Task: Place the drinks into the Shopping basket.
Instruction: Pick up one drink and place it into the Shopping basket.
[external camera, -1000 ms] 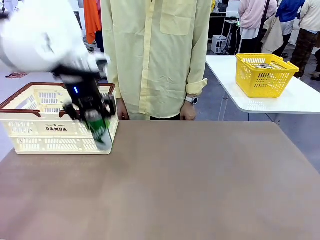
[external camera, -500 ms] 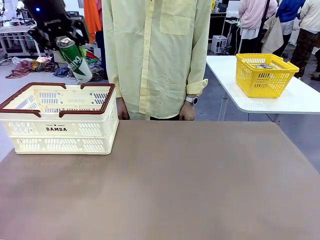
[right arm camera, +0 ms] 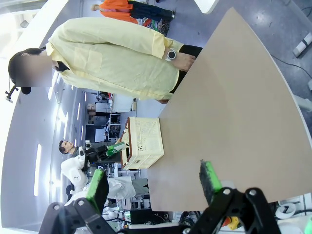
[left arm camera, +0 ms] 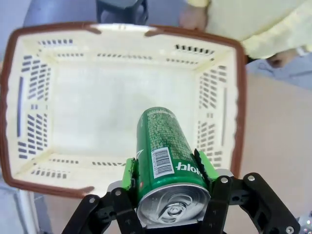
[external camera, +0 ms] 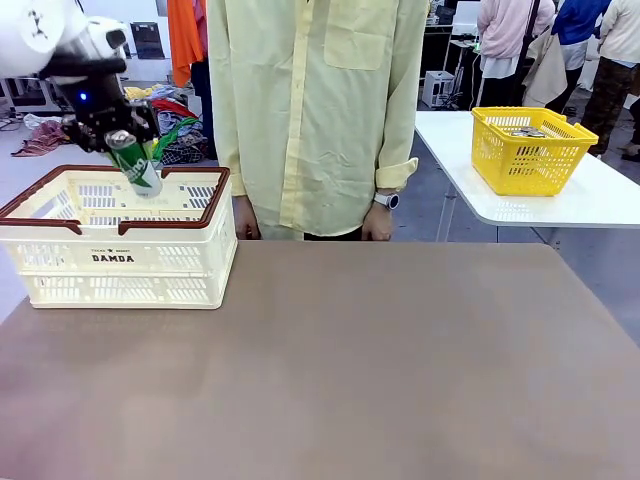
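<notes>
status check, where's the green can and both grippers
Left gripper shut on green can, tilted, over the Shopping basket opening. Right gripper open, holding nothing. Person's hand at far side, outside the basket.

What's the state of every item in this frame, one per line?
green can: tilted, gripped by the left gripper over the Shopping basket.
Shopping basket: upright on the table, visible floor bare.
left gripper: shut on the green can.
right gripper: open, holding nothing.
</notes>
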Action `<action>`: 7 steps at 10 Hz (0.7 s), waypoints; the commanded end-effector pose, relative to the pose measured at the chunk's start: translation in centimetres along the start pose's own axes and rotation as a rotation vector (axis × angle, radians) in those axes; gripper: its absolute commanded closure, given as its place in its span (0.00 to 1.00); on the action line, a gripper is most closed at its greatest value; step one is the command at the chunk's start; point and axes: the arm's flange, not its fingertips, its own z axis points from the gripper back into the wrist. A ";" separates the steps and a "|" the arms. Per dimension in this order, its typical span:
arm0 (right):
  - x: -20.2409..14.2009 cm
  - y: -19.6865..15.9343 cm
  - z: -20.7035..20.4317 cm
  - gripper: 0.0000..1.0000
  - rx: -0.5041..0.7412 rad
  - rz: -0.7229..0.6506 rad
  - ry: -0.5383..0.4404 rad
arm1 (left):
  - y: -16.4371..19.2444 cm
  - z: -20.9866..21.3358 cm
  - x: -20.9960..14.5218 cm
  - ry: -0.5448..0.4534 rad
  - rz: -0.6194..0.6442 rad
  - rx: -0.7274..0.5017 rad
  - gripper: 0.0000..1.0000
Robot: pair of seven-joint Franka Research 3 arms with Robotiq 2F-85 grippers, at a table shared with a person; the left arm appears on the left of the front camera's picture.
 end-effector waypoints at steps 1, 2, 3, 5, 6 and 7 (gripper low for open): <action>0.0 0.2 0.2 0.00 0.026 0.025 -0.017 | 0.7 -2.4 0.7 0.087 0.003 0.011 1.00; 0.0 0.2 0.2 0.00 0.026 0.025 -0.017 | 1.4 -4.7 1.1 0.110 0.004 -0.010 1.00; 0.0 0.2 0.2 0.00 0.026 0.025 -0.017 | 1.8 -6.5 1.5 0.129 0.001 -0.025 1.00; 0.0 0.2 0.2 0.00 0.026 0.025 -0.017 | 1.9 -9.4 2.2 0.177 -0.014 -0.005 1.00; 0.0 0.2 0.2 0.00 0.026 0.025 -0.017 | 1.9 -10.6 2.3 0.215 -0.032 0.025 1.00; 0.0 0.2 0.2 0.00 0.026 0.025 -0.017 | 2.0 -11.4 2.4 0.238 -0.040 0.036 1.00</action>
